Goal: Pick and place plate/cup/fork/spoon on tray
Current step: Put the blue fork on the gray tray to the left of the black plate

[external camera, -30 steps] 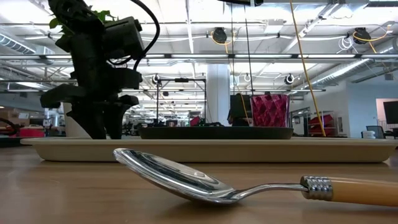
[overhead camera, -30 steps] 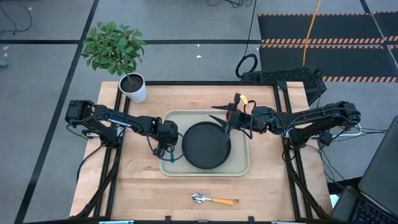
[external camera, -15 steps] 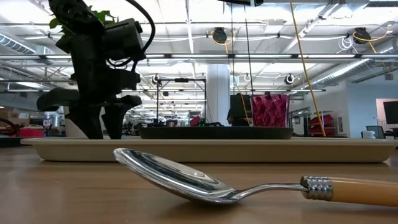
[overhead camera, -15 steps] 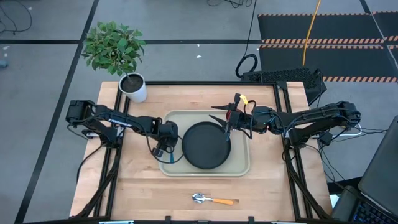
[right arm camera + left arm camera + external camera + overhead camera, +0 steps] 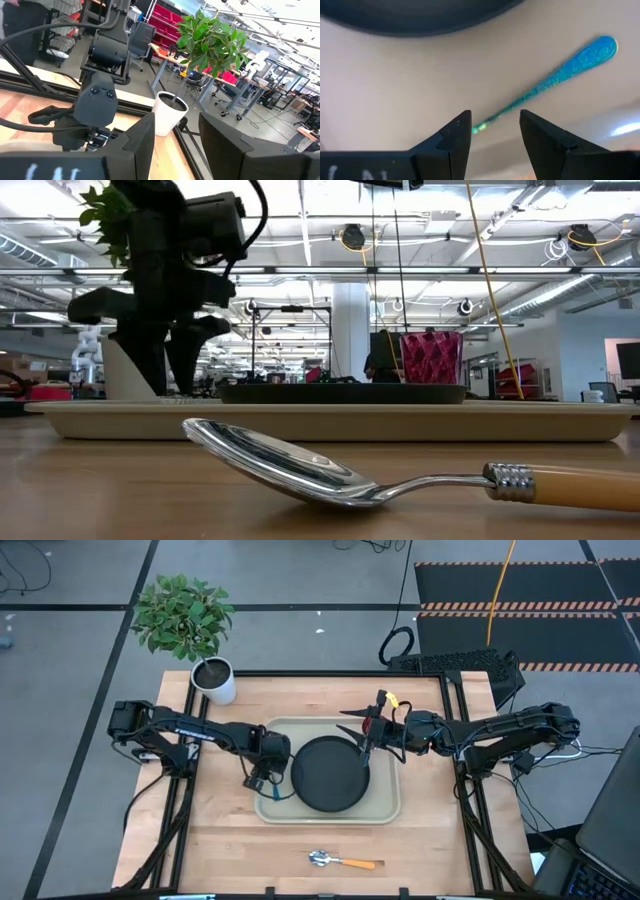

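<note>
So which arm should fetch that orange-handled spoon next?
Probably the left: its claw is open, empty, above the blue-handled fork lying on the beige tray. The orange-handled metal spoon lies about equally far from the right claw.

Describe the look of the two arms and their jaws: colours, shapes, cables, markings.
Both arms are dark, almost black, built of chunky jointed segments, with thin black cables looping along them. The left gripper ends in two broad, wedge-shaped black jaws; faint pale lettering shows on the body behind them. The right gripper has the same blunt dark jaws. A small yellow tag or connector sits near the right arm's wrist.
</note>
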You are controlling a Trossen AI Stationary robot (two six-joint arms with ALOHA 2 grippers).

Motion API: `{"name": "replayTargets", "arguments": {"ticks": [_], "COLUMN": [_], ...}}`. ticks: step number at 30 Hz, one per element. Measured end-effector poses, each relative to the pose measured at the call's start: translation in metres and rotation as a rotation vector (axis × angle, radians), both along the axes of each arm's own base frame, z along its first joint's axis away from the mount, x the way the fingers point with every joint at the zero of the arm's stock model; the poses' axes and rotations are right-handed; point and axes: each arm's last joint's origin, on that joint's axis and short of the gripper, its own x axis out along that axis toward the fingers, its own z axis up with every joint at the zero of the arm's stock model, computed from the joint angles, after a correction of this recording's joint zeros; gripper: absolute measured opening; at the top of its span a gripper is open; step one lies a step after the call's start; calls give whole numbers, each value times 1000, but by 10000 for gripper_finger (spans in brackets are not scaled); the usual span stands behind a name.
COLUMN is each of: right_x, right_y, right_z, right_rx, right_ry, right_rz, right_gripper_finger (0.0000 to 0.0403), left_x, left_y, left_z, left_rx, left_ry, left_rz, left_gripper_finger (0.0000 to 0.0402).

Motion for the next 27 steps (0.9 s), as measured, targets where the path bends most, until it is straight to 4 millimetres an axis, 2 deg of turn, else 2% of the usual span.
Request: {"name": "replayTargets", "arguments": {"ticks": [9,17,23,27], "right_x": [0,0,0,0], "right_y": [0,0,0,0], "right_z": [0,0,0,0], "right_rx": [0,0,0,0], "right_ry": [0,0,0,0], "right_rz": [0,0,0,0], "right_gripper_finger": [148,148,148,148], "left_x": [4,-2,-4,-4], "left_y": [0,-6,-10,-12], "left_z": [8,6,3,2], "left_rx": [-1,87,115,196], "left_ry": [-14,44,53,61], "left_rz": [33,-255,-407,-471], "left_gripper_finger": [172,172,172,172]}}
